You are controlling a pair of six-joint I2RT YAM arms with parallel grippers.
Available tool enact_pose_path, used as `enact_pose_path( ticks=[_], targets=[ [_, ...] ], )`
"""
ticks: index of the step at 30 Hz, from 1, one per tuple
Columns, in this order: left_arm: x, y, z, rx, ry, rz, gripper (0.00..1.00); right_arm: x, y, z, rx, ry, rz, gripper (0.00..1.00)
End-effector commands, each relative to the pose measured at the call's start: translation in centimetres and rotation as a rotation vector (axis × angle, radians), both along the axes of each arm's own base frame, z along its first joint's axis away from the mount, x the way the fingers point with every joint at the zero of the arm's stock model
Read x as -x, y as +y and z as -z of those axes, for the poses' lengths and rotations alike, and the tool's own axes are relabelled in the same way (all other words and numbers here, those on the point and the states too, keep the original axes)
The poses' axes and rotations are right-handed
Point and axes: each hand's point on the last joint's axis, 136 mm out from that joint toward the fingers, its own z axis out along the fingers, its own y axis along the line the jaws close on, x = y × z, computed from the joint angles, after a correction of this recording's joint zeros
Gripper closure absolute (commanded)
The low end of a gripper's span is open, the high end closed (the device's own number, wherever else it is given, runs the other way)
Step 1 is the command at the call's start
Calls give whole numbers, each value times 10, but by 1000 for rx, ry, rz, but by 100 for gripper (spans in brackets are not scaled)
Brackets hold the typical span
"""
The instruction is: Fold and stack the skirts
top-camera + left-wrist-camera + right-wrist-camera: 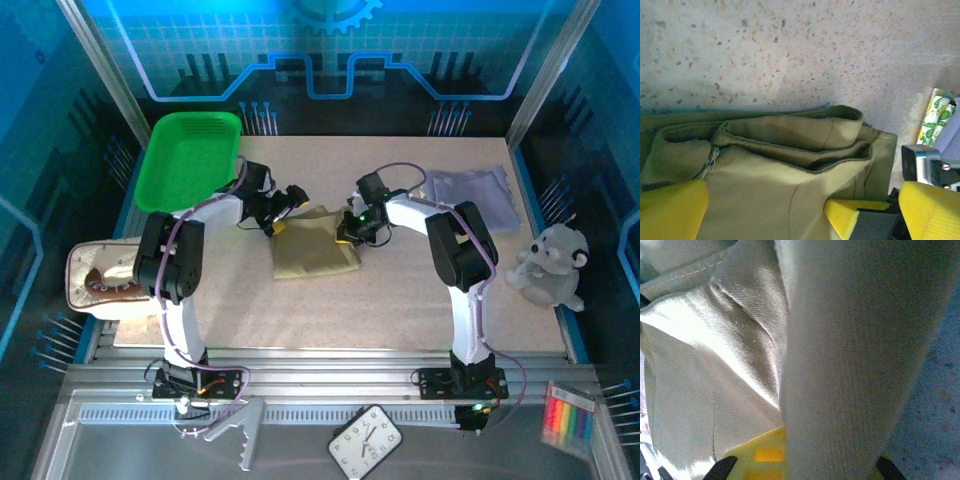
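Observation:
The olive-tan skirt (313, 245) lies partly folded in the middle of the table. Its layered hem fills the lower half of the left wrist view (765, 165). My left gripper (285, 205) hovers over the skirt's back left corner, open, its yellow fingers (670, 210) spread wide over the cloth and not pinching it. My right gripper (352, 228) is shut on the olive skirt's right edge, and cloth drapes over its yellow finger (765, 455). The lavender skirt (473, 195) lies flat at the back right. A strip of the floral-print skirt (935, 117) shows beside it.
A green tray (190, 160) stands at the back left. A beige pouch (100, 280) sits at the left edge and a white plush toy (548, 265) at the right edge. A clock (365, 437) lies on the near rail.

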Motion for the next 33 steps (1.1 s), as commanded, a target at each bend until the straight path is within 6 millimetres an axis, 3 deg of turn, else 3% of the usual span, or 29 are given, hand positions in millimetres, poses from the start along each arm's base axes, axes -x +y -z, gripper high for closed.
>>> enact_pose_path(
  ticks=[1, 7, 10, 13, 18, 25, 33],
  targets=[
    [10, 10, 17, -26, 48, -21, 1, 6, -3, -8, 47, 7, -26, 100],
    [20, 14, 49, -45, 142, -39, 1, 5, -4, -12, 91, -2, -44, 100],
    [23, 14, 37, -36, 128, -35, 1, 4, -12, -17, 155, -21, -43, 100],
    [26, 16, 8, -32, 68, -41, 1, -1, -27, -37, 248, -74, -53, 100],
    [34, 31, -26, -77, -14, -85, 1, -9, -71, -69, 524, -156, -126, 100],
    [43, 46, -20, -100, 24, -136, 1, -24, -151, -118, 990, -209, -298, 100],
    [39, 43, -17, -76, 43, -143, 1, -46, -206, -155, 1171, -248, -306, 100]
  ],
)
